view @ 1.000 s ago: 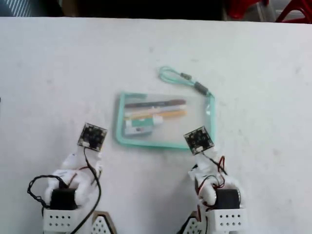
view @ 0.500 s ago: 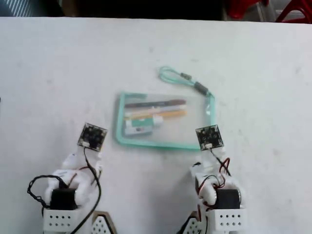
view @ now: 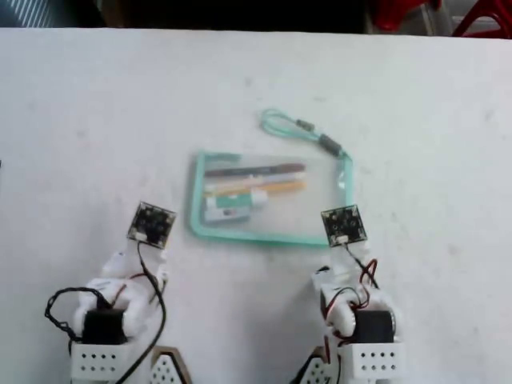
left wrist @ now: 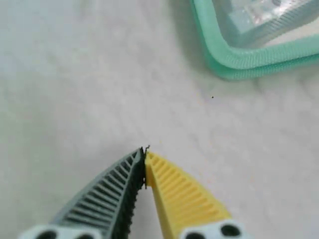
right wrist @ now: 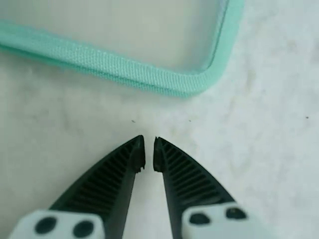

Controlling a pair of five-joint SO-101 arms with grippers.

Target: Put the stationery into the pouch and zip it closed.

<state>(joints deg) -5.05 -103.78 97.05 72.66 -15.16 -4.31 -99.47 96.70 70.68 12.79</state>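
Pouch (view: 308, 214): clear rectangular plastic, ribbed teal fabric edging, rounded corners.

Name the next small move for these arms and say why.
Likely no further reach: leave both arms parked. The stationery lies inside the pouch, and the left gripper is shut and the right gripper slightly open, both empty, apart from its green edge. Whether the zip is fully closed cannot be told; if not, the right gripper sits nearer the strap corner.

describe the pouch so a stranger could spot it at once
On the white table, look just beyond the two arms. The pouch is the flat clear rectangle edged in mint green, stationery inside, a green cord looped off one corner.
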